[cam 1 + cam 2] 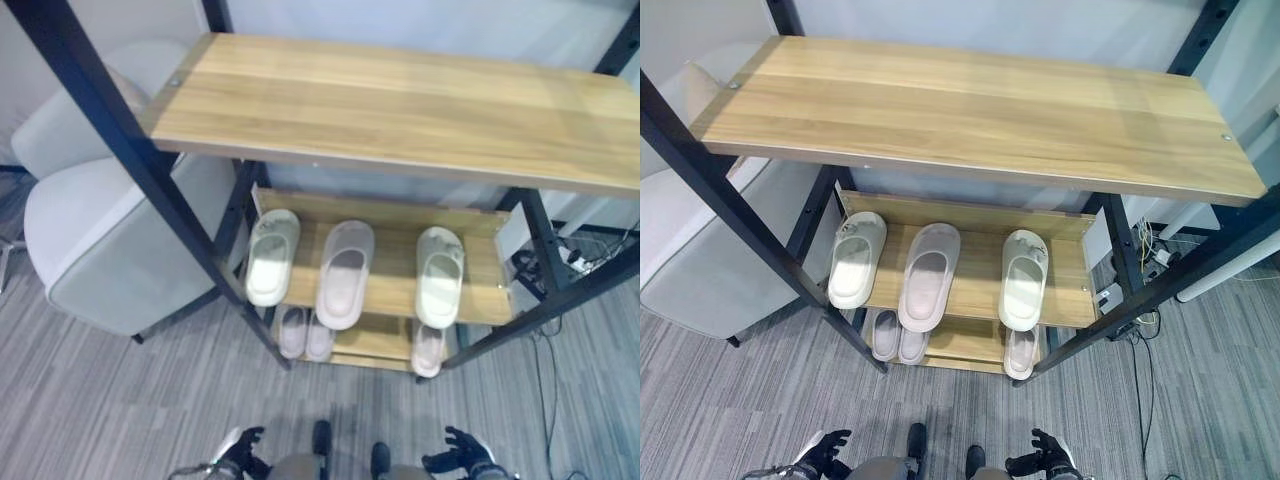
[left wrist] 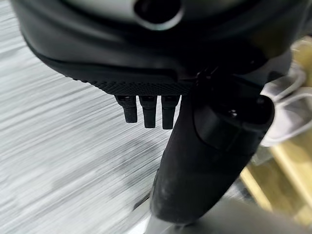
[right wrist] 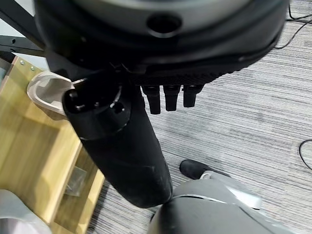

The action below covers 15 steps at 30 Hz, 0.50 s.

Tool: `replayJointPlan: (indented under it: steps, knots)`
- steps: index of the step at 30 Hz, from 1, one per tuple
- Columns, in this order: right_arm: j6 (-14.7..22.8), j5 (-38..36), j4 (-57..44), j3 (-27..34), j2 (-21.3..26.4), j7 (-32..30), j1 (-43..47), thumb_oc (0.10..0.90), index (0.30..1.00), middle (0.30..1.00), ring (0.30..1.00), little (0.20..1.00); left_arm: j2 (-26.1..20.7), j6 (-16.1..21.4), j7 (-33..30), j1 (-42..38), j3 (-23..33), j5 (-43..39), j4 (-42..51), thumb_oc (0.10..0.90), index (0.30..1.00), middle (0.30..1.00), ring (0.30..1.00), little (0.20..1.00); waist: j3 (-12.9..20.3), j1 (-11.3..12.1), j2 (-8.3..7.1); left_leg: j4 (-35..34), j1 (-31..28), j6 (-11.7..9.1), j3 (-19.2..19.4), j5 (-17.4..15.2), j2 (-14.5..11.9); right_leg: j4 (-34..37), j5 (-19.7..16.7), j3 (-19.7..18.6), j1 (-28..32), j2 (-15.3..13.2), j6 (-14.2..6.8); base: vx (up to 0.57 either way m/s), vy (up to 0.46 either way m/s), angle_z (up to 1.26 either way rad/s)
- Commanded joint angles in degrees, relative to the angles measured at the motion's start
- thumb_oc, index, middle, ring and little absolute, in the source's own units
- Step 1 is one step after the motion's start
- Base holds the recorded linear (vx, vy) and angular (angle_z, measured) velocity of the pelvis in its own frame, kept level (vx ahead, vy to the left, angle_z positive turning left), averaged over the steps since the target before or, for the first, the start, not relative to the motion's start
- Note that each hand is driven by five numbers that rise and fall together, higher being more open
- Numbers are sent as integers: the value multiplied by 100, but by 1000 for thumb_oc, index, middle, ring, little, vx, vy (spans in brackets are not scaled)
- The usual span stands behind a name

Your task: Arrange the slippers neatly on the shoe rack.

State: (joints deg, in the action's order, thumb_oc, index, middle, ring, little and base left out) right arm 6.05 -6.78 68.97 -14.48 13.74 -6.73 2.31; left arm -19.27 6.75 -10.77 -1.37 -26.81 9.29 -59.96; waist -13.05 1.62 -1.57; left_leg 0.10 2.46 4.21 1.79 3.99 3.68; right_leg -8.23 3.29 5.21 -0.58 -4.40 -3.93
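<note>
A wooden shoe rack (image 1: 400, 100) with black metal posts is standing on grey striped carpet (image 1: 120, 400), its broad top board taking up the upper part of both eye views. On the middle shelf (image 1: 975, 275) three slippers are lying side by side, toes pointing toward the back: a pale greenish-white slipper (image 1: 272, 256) at the left, a beige slipper (image 1: 345, 272) in the centre whose heel is hanging out past the shelf's front edge, and a second pale slipper (image 1: 439, 275) at the right, well apart from the beige one. On the bottom shelf (image 1: 960, 345) a pair of pinkish slippers (image 1: 897, 335) is sitting close together at the left, touching or nearly so, and a single pinkish slipper (image 1: 1020, 352) is lying at the right (its heel is poking out past the front edge).

A light grey armchair (image 1: 100, 230) is standing just beside the rack's left posts.

The left hand (image 1: 243, 449) is hanging low at the bottom edge of the eye views, over the carpet and well short of the rack, its fingers (image 2: 148, 111) relaxed and spread with nothing in them. The right hand (image 1: 1043, 454) is hanging likewise at the lower right, its fingers (image 3: 170, 96) loose and empty, as far as the wrist view lets one judge.
</note>
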Motion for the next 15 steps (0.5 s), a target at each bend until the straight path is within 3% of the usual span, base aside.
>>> replayJointPlan:
  steps: [1,3,5,8,11,14,15]
  knots:
    - [77,258,-445,-70,237,-116,-273,800,900,900,900,900,160,493,2,-22,29,176,898,800,900,900,900,900,-41,9,257,614,21,-141,-345,-876,-73,-913,87,174,-635,-113,-463,-74,-54,-28]
    - [63,299,-654,-35,347,-123,-361,800,900,900,900,900,-165,549,140,184,10,164,1631,800,900,900,900,900,-80,6,308,594,14,-137,-434,-822,-88,-1014,-27,-15,-637,-241,-464,-69,-94,-18]
    - [93,246,-949,109,411,-146,-476,800,900,900,900,900,-462,625,236,366,117,136,2467,800,900,900,900,900,30,25,264,535,17,-161,-482,-811,-46,-629,118,-279,-420,-212,-443,28,-135,1]
    - [83,270,-1174,171,478,-108,-607,800,900,900,900,900,-645,650,449,636,239,42,3008,800,900,900,900,900,145,91,236,520,11,-180,-464,-809,-56,-280,156,-269,-247,-215,-452,27,-125,3]
    - [124,409,-1804,163,725,-16,-778,800,900,900,900,900,-781,675,730,930,446,-283,3800,800,900,900,900,900,203,171,249,446,114,-284,-487,-672,-151,394,-33,-242,-23,-151,-438,-46,-148,16]
    - [148,481,-2128,223,839,15,-910,800,900,900,900,900,-977,746,796,1035,587,-321,4457,800,900,900,900,900,174,172,255,429,146,-332,-557,-606,-205,503,-53,-172,41,-115,-392,-36,-141,1]
    - [-109,-137,-1064,759,2356,461,303,800,900,900,900,900,-1318,806,1272,983,539,-567,4653,800,900,900,900,900,298,403,173,386,118,-404,-672,-602,-201,669,-51,11,198,-122,-378,27,-130,9]
